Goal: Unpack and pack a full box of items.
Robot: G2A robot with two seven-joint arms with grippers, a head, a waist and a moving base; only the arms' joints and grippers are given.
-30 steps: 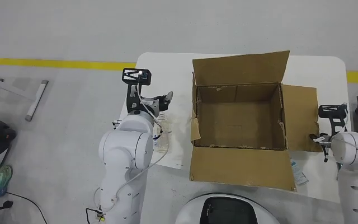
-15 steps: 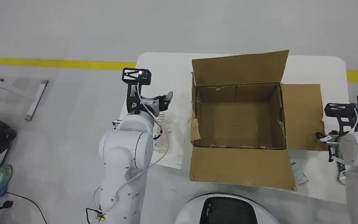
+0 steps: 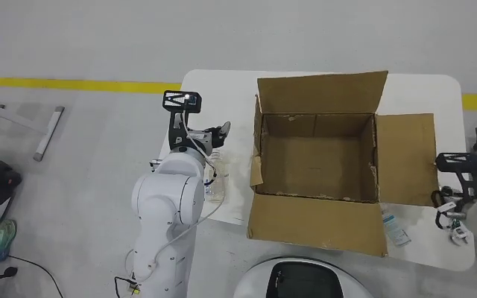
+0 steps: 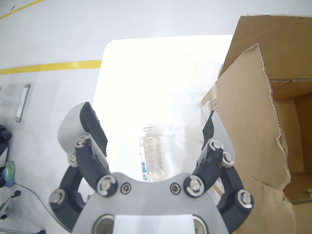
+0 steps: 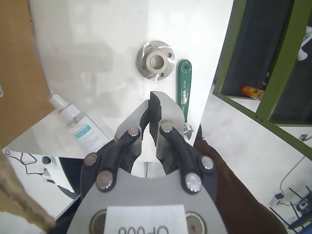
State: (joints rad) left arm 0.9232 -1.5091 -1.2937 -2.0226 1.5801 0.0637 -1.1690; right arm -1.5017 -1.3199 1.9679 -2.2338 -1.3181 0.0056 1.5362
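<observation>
An open cardboard box stands mid-table with its flaps spread and its inside bare. My left gripper hangs open above the table left of the box, over a clear plastic bottle that lies there on its side. At the table's right end my right gripper is shut with nothing in it. Beyond its tips lie a metal flange and a green-handled wrench. A white spray bottle lies beside the box's right flap.
The white table has free room at its far left and along the back behind the box. The table's right edge runs close by the wrench. A green-framed shelf stands off the table to the right.
My right arm has drawn back toward the table's right front corner. The box's right flap now lies farther out, and the box has shifted slightly. The left arm has kept still.
</observation>
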